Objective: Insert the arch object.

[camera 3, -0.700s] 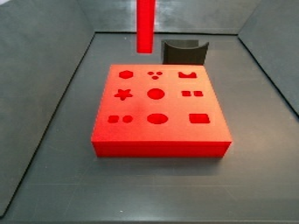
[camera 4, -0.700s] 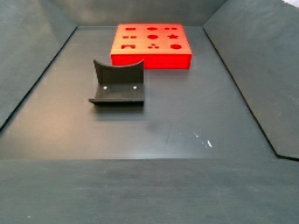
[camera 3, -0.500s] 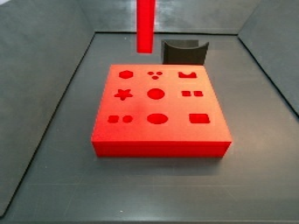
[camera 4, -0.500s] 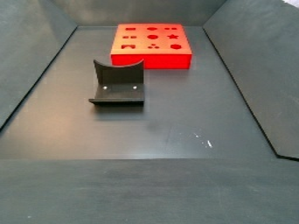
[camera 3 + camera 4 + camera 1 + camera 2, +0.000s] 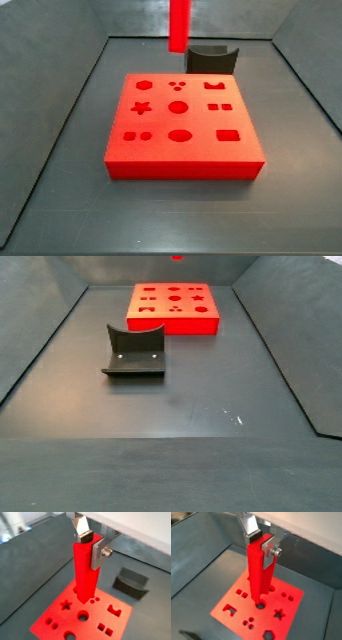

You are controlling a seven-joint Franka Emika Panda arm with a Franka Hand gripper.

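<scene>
The arch object [image 5: 86, 572] is a long bright red bar, hanging upright between my gripper [image 5: 91, 543] fingers in both wrist views [image 5: 260, 569]. The gripper is shut on its upper end. The bar's lower end hangs above the red board with shaped holes [image 5: 79, 614], apart from it. In a side view the bar [image 5: 179, 24] hangs from the upper edge above the board's far edge [image 5: 181, 122]; the gripper is out of frame there. In a side view only the bar's tip [image 5: 177, 258] shows above the board [image 5: 174, 306].
The fixture, a dark L-shaped bracket on a base plate [image 5: 134, 352], stands on the grey floor, beyond the board's far edge in a side view [image 5: 211, 58]. It also shows in a wrist view [image 5: 131, 583]. Grey walls enclose the floor.
The bar has moved slightly to the right in a side view. The board and fixture have not moved.
</scene>
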